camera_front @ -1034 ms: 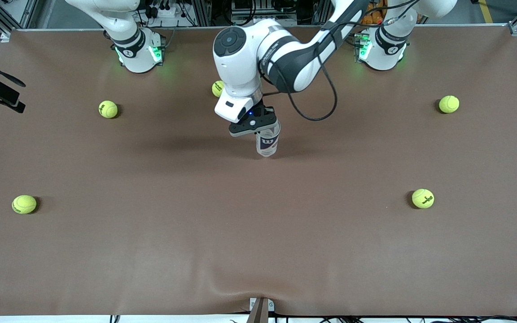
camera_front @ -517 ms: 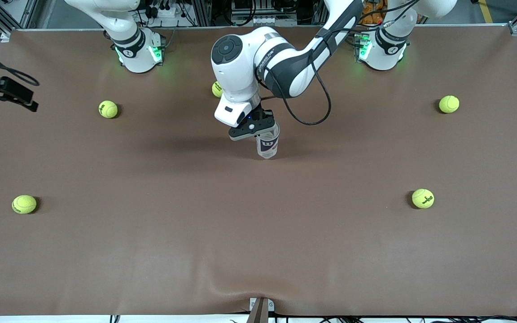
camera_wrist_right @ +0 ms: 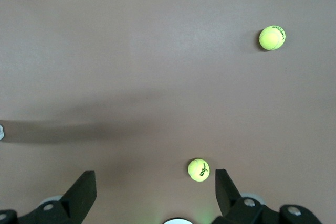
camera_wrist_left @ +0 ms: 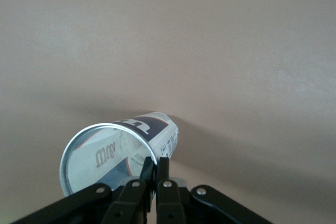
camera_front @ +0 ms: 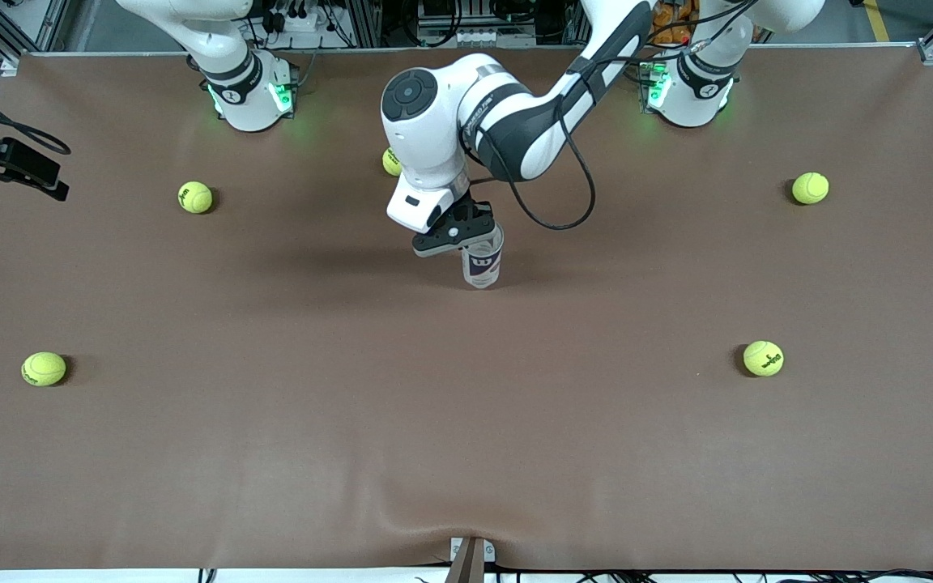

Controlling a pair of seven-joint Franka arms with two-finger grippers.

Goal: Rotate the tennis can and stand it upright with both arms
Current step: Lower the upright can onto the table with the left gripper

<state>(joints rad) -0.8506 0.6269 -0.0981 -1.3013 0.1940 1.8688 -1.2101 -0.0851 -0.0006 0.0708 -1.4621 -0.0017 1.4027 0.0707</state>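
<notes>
A: Where do we have the tennis can?

B: Near the middle of the table, standing on its base with the open mouth up. Our left gripper has it by the metal rim. In the left wrist view the fingers are nearly closed, with only the thin wall between them, one finger inside the mouth and one outside.

A: That is a small grip for a tall, light can.

B: Yes, and that is our main worry. If we open while it leans, it can tip over and roll. If we lift away before the fingers are clear, the inner finger may catch the rim and drag the can over.

A: Could the wall slip out while we are pinching it?

B: We think so. It is smooth metal, and a twist of the wrist could swing the can about the pinch point.

A: And our right gripper?

B: It waits up high over the right arm's end of the table, fingers spread wide, holding nothing. It is well apart from the can, so it cannot steady it.

A: Any balls in the way?

B: The closest tennis ball lies farther from the front camera than the can, apart from it. A rolling can could reach it.
</notes>
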